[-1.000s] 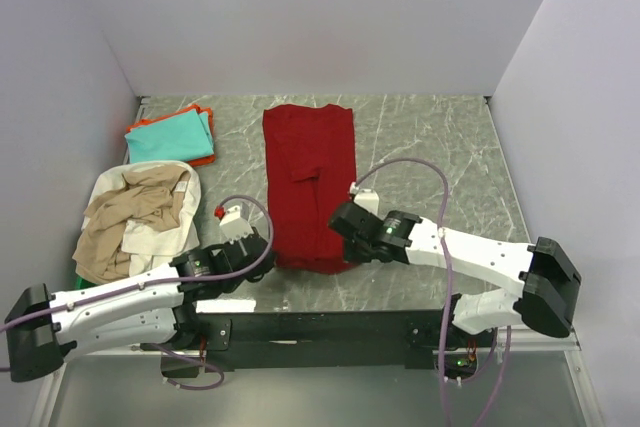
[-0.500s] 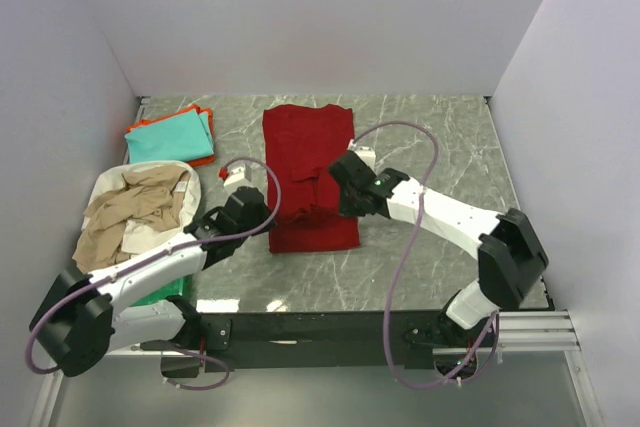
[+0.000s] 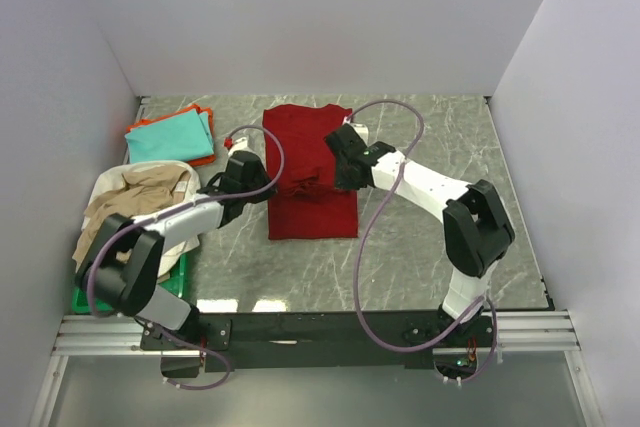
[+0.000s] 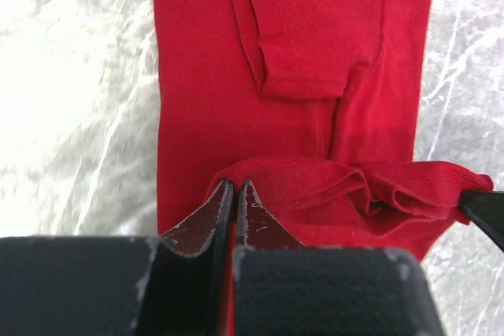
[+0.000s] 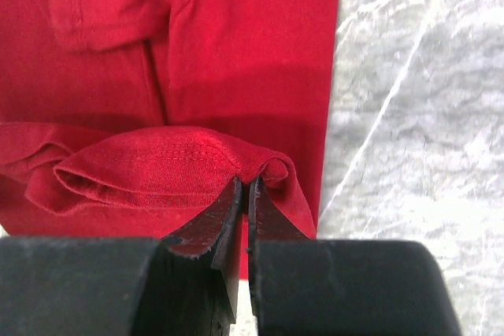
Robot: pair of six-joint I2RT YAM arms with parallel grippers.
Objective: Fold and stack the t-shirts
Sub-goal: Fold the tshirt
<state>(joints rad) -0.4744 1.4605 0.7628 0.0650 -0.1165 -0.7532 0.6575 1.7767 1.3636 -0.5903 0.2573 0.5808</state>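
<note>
The large dark red t-shirt (image 3: 310,209) lies lengthwise in the middle of the table, its near hem lifted and doubled back over its body. My left gripper (image 3: 262,185) is shut on the hem's left corner, which shows as red cloth (image 4: 268,175) at the pinched fingertips. My right gripper (image 3: 340,175) is shut on the hem's right corner (image 5: 197,155). The lifted hem sags between both grippers above the flat shirt (image 4: 299,29). A folded teal t-shirt (image 3: 172,135) lies on an orange one (image 3: 204,160) at the back left. Beige (image 3: 130,215) and white (image 3: 150,239) shirts are heaped at the left.
The heap of shirts sits in a green plastic tray (image 3: 88,299) at the left front edge. Grey walls close in the back and both sides. Marbled grey table (image 3: 440,177) lies to the right of the red shirt.
Both grippers have carried the red shirt's near hem away from the front edge toward the back, doubling the shirt over. Both arms have stretched out further across the table.
</note>
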